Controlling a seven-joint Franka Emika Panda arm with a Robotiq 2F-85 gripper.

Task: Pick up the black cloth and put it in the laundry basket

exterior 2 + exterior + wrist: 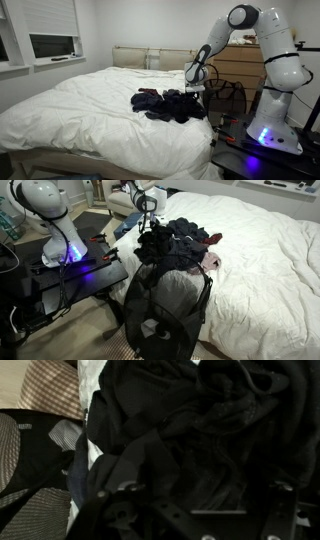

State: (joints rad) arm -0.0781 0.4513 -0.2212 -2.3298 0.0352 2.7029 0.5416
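A bedroom with a window and pale walls holds a broad white quilted surface (70, 105). On its near edge lies the black cloth (190, 430), part of a heap of dark clothes (180, 238) just beside the rim of the laundry basket (165, 315). The hand (200, 510) is down at that heap. In the wrist view its two fingers stand spread wide, with dark folds below and between them, and nothing looks pinched yet. To do this step well, I judge it should settle on a raised ridge of the black fabric. It should close on that one layer only, then lift high enough for the hem to clear the heap before swinging over the basket's mouth. A grip that is too deep could drag neighbouring garments along. Counting: one heap, whose separate garments are too tangled and dark to number; one patch of plaid fabric (55, 385) at its side; one black mesh basket; one arm (262, 45) with one hand; one surface.
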